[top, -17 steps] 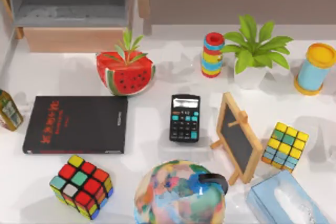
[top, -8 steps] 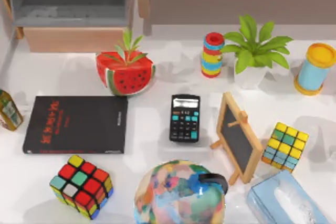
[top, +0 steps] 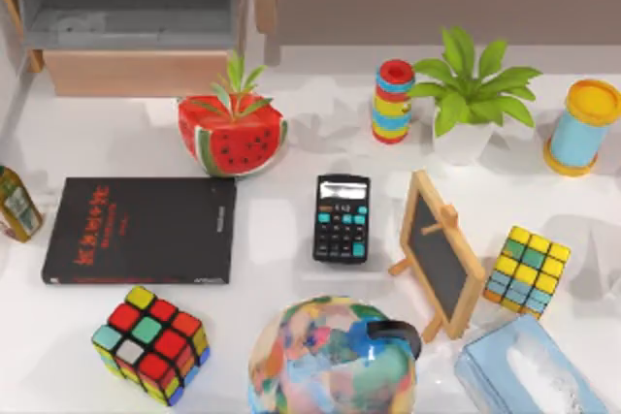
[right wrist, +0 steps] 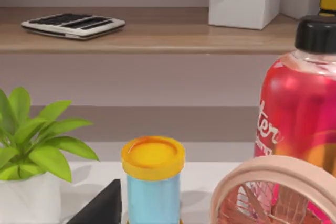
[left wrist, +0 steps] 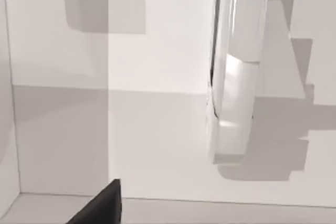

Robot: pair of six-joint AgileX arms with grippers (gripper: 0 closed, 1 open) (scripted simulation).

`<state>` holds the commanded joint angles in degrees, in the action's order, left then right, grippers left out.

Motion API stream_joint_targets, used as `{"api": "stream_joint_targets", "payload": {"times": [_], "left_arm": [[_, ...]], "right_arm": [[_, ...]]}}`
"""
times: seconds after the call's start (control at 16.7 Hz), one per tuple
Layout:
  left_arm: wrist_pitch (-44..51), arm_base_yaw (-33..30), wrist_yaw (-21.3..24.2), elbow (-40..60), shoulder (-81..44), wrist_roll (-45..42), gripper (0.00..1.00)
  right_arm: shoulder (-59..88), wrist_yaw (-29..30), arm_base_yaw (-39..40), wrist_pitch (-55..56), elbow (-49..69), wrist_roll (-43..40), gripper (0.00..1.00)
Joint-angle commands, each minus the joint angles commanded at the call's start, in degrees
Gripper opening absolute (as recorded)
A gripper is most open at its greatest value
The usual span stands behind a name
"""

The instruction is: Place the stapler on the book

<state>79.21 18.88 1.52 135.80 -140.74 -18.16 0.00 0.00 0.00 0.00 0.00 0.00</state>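
On the table (top: 281, 230), the book (top: 141, 230) lies flat at the left, its cover bare. Just below it sits a cube (top: 150, 343); above and to its right is a watermelon pot (top: 233, 133). The calculator (top: 342, 217) lies mid-table, apart from the book, with a chalkboard (top: 441, 254) to its right and a globe (top: 332, 356) below.

Our left wrist view shows the stapler (left wrist: 233, 77), pale and long, lying on a white surface; we cannot tell where on the table that is. A dark corner of our left claw (left wrist: 102, 205) pokes in; we cannot tell how it stands.

Our right wrist view takes in a blue can (right wrist: 152, 182), a plant (right wrist: 31, 140) and a red bottle (right wrist: 302, 108), with a corner of our right claw (right wrist: 102, 205), its state likewise unclear.
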Motion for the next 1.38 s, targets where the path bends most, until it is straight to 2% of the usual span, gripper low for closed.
{"api": "stream_joint_targets", "payload": {"times": [0.18,0.42,0.9,1.38], "left_arm": [[-3.35,0.72,0.12,-1.91,-1.66,-0.46,1.0],[-6.19,0.46,0.57,0.89,-7.5,-0.8,1.0],[-6.31,-0.23,0.58,4.51,-11.17,-0.42,1.0],[-6.31,-0.23,0.58,4.51,-11.17,-0.42,0.4]], "right_arm": [[0.0,0.0,0.0,0.0,0.0,0.0,1.0],[0.0,0.0,0.0,0.0,0.0,0.0,1.0],[0.0,0.0,0.0,0.0,0.0,0.0,1.0],[0.0,0.0,0.0,0.0,0.0,0.0,1.0]]}}
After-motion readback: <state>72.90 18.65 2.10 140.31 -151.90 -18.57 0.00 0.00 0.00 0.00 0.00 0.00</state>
